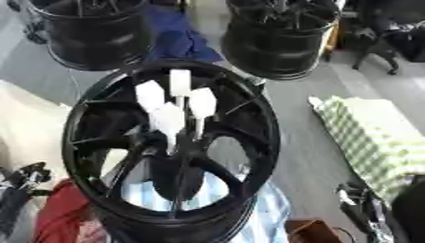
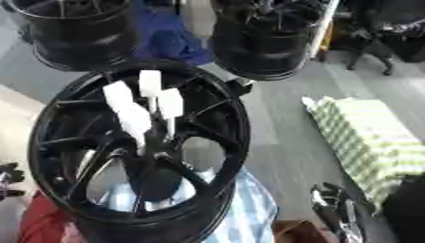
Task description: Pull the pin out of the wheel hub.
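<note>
Four white-tagged pins [image 1: 176, 107] stand in the wheel hub [image 1: 170, 142], well apart from the right robot hand [image 1: 361, 209].

Landmark: the black wheel [image 1: 170, 147] at centre. Four white-tagged pins [image 1: 174, 102] stand up out of its middle, bunched close, tags nearly touching; little room between them, open air above them. Spokes split the inside into narrow gaps, cloth showing through. Behind the wheel: two more black wheels, one far-left [image 1: 91, 33], one far-right [image 1: 278, 38], with a blue cloth [image 1: 179, 38] in the lane between. Right of the wheel: bare grey floor strip, then a green checked cloth [image 1: 374, 142]. Left hand [image 1: 25, 182] sits low by the wheel's left rim, right hand [image 1: 361, 209] low to its right; finger state unclear on both. Red cloth [image 1: 62, 213] crowds the lower-left rim.
</note>
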Motion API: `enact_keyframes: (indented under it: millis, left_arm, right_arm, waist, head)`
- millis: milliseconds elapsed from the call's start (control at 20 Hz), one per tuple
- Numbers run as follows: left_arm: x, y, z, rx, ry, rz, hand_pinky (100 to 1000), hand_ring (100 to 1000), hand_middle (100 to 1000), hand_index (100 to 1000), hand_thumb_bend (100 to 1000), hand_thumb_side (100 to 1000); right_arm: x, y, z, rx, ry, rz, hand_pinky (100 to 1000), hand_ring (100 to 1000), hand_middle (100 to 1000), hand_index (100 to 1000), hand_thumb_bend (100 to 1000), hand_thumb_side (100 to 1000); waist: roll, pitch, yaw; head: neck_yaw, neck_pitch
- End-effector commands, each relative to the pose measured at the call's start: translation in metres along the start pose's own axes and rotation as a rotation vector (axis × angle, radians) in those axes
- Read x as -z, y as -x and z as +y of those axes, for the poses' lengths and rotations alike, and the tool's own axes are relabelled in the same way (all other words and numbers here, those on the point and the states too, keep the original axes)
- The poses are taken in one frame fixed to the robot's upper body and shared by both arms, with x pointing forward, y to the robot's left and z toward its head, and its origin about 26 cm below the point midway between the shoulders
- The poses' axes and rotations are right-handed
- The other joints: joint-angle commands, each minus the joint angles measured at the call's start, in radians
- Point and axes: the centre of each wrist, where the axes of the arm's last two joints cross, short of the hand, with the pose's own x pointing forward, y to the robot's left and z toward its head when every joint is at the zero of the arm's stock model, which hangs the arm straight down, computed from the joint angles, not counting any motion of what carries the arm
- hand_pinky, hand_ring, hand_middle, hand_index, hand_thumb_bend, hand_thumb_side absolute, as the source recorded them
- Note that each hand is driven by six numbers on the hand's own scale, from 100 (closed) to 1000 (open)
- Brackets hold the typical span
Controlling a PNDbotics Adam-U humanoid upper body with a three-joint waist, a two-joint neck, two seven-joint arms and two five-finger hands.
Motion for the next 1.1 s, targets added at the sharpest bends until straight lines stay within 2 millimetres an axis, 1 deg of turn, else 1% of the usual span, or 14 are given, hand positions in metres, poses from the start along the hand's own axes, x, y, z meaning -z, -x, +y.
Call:
enact_keyframes:
  millis: [50,400,500,600,700,800,850,900,1050,1100]
  left_arm:
    - [0.001,-0.009,0.011,0.022,-0.018,-0.023,640,783,677,808,100,530]
    - [0.000,-0.010,0.013,0.006,-0.034,-0.032,637,784,677,806,100,525]
    - [0.000,-0.019,0.021,0.026,-0.050,-0.066,638,786,679,807,100,533]
    - [0.001,-0.043,0.041,0.079,-0.085,-0.138,641,790,683,811,100,546]
    - [0.003,-0.076,0.066,0.138,-0.135,-0.228,643,791,686,813,106,547]
    - [0.006,-0.120,0.093,0.203,-0.174,-0.349,649,789,692,816,125,550]
    - [0.007,-0.144,0.105,0.237,-0.180,-0.412,651,787,693,816,129,552]
    - [0.009,-0.163,0.115,0.263,-0.175,-0.462,652,787,694,817,129,553]
    - [0.018,-0.223,0.135,0.382,-0.102,-0.603,666,778,699,819,142,567]
    - [0.021,-0.236,0.140,0.419,-0.071,-0.630,667,778,699,819,143,568]
  right_arm:
    - [0.007,-0.008,-0.006,-0.020,0.005,-0.032,620,623,595,769,184,357]
    - [0.007,-0.008,-0.005,-0.016,0.005,-0.035,620,623,595,768,182,357]
    - [0.007,-0.008,-0.005,-0.016,0.006,-0.035,620,623,595,768,182,357]
    - [0.006,-0.008,-0.006,-0.018,0.010,-0.035,620,623,595,768,182,358]
    - [0.006,-0.007,-0.007,-0.020,0.014,-0.034,620,623,595,768,181,358]
    - [0.005,-0.006,-0.008,-0.024,0.016,-0.035,620,623,595,768,182,358]
    - [0.005,-0.006,-0.008,-0.027,0.016,-0.035,620,623,595,768,182,358]
    - [0.004,-0.006,-0.008,-0.029,0.015,-0.035,620,623,595,768,182,358]
    - [0.004,-0.005,-0.008,-0.035,0.010,-0.036,620,622,595,768,182,358]
    - [0.003,-0.005,-0.007,-0.036,0.008,-0.036,620,622,595,768,181,358]
  waist:
    - [0.003,-0.009,-0.002]
    - [0.005,-0.009,-0.005]
    - [0.007,-0.009,-0.005]
    - [0.012,-0.013,-0.003]
    - [0.017,-0.017,-0.002]
    - [0.023,-0.022,-0.003]
    - [0.025,-0.024,-0.005]
    - [0.027,-0.026,-0.007]
    - [0.033,-0.032,-0.015]
    - [0.034,-0.033,-0.017]
  head:
    - [-0.001,-0.002]
    - [-0.004,-0.002]
    - [-0.012,-0.002]
    - [-0.015,-0.002]
    - [-0.019,-0.002]
    - [-0.022,-0.002]
    - [-0.023,-0.002]
    - [-0.024,-0.002]
    - [-0.023,-0.002]
    - [-0.022,-0.002]
